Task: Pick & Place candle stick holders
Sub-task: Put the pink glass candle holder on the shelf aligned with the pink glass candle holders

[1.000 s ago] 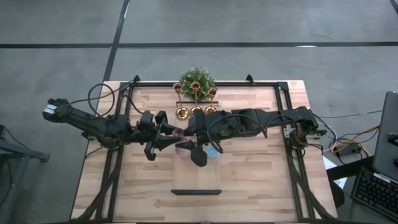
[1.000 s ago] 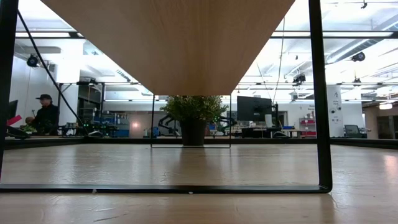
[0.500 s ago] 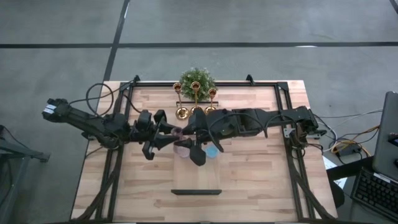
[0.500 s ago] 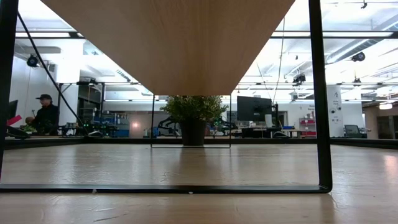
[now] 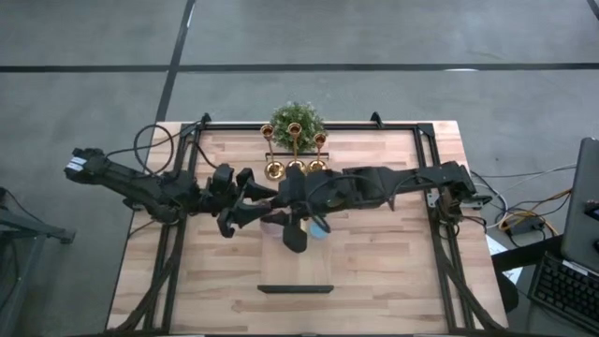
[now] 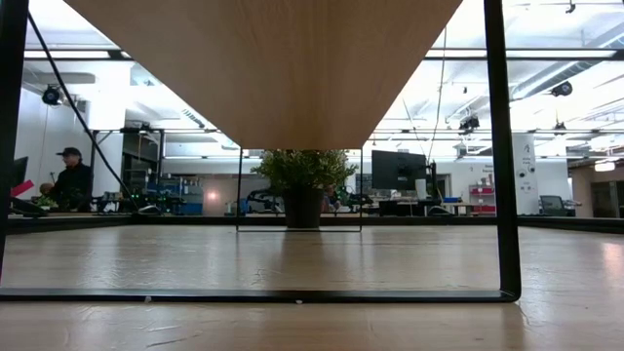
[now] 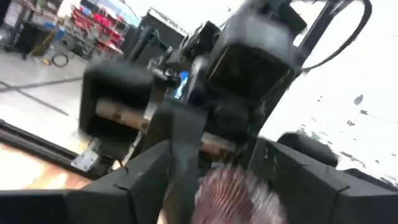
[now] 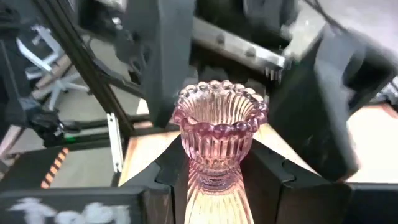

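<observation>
Presently, both arms meet mid-table over the pink glass holders.
Right gripper (image 8: 217,186) has its fingers clamped on an upright pink glass holder (image 8: 219,134); left gripper (image 5: 245,212) faces it, its fingers opening. Three gold holders (image 5: 294,150) stand before the plant (image 5: 293,115).
</observation>
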Controlling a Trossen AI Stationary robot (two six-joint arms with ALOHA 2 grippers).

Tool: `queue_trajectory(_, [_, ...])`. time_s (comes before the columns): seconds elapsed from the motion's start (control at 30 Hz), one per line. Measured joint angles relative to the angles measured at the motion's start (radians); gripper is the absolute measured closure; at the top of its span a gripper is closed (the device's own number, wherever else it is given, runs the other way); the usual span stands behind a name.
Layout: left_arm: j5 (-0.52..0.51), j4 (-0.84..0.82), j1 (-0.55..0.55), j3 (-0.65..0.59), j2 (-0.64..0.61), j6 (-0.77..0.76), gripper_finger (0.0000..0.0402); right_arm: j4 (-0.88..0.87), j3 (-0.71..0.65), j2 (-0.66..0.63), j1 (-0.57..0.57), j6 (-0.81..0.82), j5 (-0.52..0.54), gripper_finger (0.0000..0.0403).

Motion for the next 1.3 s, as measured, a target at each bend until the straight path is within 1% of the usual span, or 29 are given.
queue_trajectory(0.1, [0.009, -0.016, -0.001, -0.001, 0.014, -0.014, 0.0124, 0.010, 0.004, -0.001, 0.000, 0.001, 0.001, 0.0296])
queue_trajectory(0.27, [0.003, 0.025, -0.003, -0.002, 0.001, 0.003, 0.0118, 0.009, -0.002, -0.001, 0.000, 0.030, 0.004, 0.0296])
queue_trajectory(0.37, [0.013, -0.056, -0.003, 0.023, -0.010, 0.045, 0.0118, 0.015, 0.005, -0.003, 0.000, 0.044, 0.005, 0.0296])
queue_trajectory(0.47, [0.022, -0.117, -0.003, 0.039, -0.007, 0.046, 0.0117, 0.022, 0.007, -0.004, -0.001, 0.060, 0.007, 0.0296])
queue_trajectory(0.6, [0.026, -0.107, -0.005, 0.045, -0.007, 0.096, 0.0117, 0.030, 0.006, -0.006, -0.016, 0.131, 0.001, 0.0296])
queue_trajectory(0.77, [0.016, -0.124, -0.007, 0.045, -0.003, 0.125, 0.0117, 0.072, 0.006, -0.007, -0.018, 0.118, -0.022, 0.0296])
queue_trajectory(0.87, [0.016, -0.124, -0.007, 0.043, 0.001, 0.123, 0.0126, 0.077, 0.005, -0.007, -0.019, 0.121, -0.046, 0.0296])
queue_trajectory(1.03, [-0.015, -0.097, -0.006, 0.039, 0.000, 0.138, 0.0159, 0.079, 0.004, -0.009, -0.022, 0.130, -0.048, 0.0303])
queue_trajectory(1.1, [-0.019, -0.079, -0.005, 0.037, 0.000, 0.142, 0.0163, 0.080, 0.004, -0.010, -0.023, 0.130, -0.049, 0.0303])
queue_trajectory(1.17, [-0.020, -0.064, -0.005, 0.037, 0.001, 0.133, 0.0158, 0.085, 0.004, -0.010, -0.023, 0.129, -0.050, 0.0303])
queue_trajectory(1.3, [-0.006, -0.036, -0.005, 0.037, 0.001, 0.091, 0.0126, 0.088, 0.004, -0.012, -0.021, 0.104, -0.064, 0.0303])
